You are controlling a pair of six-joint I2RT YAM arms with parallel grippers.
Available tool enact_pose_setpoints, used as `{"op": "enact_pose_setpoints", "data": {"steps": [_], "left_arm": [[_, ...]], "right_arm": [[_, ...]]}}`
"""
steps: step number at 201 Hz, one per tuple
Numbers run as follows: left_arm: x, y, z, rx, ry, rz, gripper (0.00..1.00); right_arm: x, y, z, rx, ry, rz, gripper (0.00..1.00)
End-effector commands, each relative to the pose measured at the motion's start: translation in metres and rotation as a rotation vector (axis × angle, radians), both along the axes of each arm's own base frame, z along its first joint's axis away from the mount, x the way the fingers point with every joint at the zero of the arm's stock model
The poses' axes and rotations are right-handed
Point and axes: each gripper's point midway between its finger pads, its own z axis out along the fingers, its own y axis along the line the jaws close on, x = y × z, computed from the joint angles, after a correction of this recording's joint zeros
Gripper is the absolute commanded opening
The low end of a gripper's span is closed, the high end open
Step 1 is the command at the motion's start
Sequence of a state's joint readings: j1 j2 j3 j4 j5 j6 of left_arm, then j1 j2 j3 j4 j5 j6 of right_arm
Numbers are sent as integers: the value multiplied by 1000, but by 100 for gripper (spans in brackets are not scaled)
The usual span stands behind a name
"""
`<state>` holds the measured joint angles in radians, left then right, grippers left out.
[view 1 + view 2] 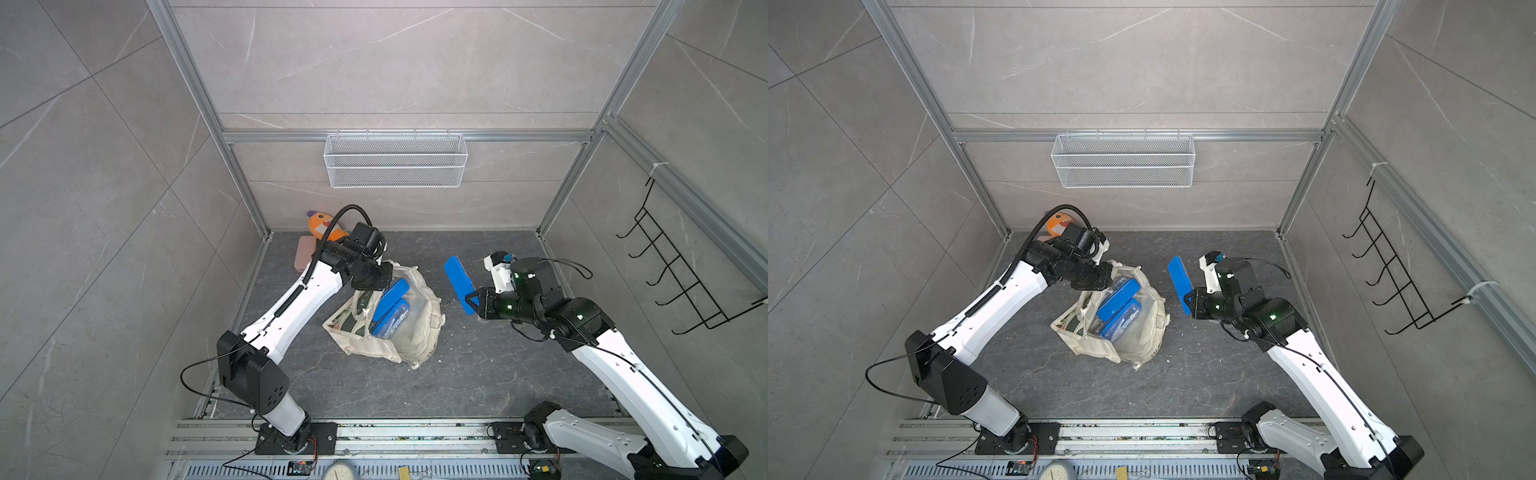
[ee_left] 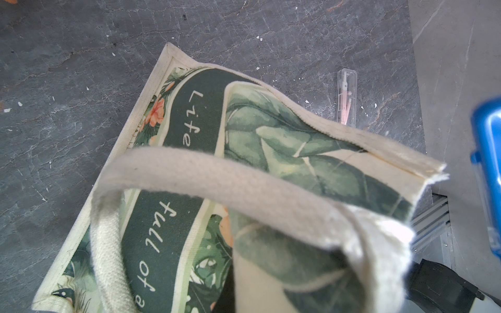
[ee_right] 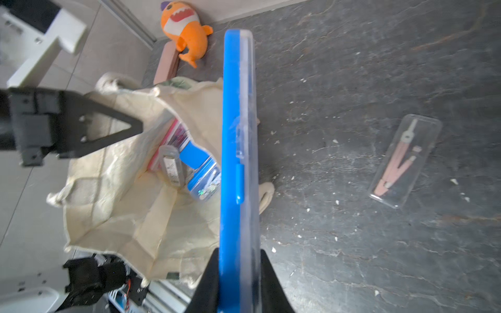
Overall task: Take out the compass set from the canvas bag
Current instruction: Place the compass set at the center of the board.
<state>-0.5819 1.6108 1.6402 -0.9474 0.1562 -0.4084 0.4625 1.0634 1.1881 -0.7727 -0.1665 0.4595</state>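
A flat blue case with a clear lid is out of the canvas bag [image 1: 419,336]. It is held on edge in the air just beside the bag, on the right arm's side. The right pincer [image 3: 238,260] clamps one end of it, a finger on each flat face; seen edge-on, its contents cannot be made out.

The bag sits in the middle of the worktop [image 1: 478,382] with its mouth open upward. Two more blue cases [image 1: 390,307] lean inside it.

The left pincer [image 3: 137,127] is closed at the bag's rim on the back-wall side. It seems to pinch the cloth, though the left wrist view hides its fingertips behind canvas.

A clear case [image 3: 404,160] with a pink compass inside lies flat on the worktop, apart from the bag. An orange plush fish [image 1: 322,224] and a pink block [image 1: 305,253] lie touching in the back corner on the left arm's side.
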Motion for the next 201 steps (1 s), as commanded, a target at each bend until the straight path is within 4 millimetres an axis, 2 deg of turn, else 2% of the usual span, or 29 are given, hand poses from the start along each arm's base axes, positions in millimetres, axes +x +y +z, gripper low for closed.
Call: {"op": "enact_pose_setpoints", "data": {"steps": [1,26,79,100,144,170,201], "left_arm": [[0,-3,17,-34,-19,-8,0],[1,-4,17,-38,-18,-5,0],[0,-4,17,-44,-16,-7,0],[-1,-4,18,-46,-14,-5,0],[-1,-6,17,-52,-11,-5,0],[0,-6,16,-53,-9,-5,0],[0,-6,18,-56,-11,-5,0]], "right_arm": [[27,-12,-13,18,5,-74,10],[58,-25,-45,57,86,-153,10],[124,-38,-131,119,319,-247,10],[139,-41,-148,130,344,-276,10],[148,-42,-183,135,400,-309,11],[143,-45,-204,131,439,-326,11],[134,-47,-218,130,467,-339,14]]}}
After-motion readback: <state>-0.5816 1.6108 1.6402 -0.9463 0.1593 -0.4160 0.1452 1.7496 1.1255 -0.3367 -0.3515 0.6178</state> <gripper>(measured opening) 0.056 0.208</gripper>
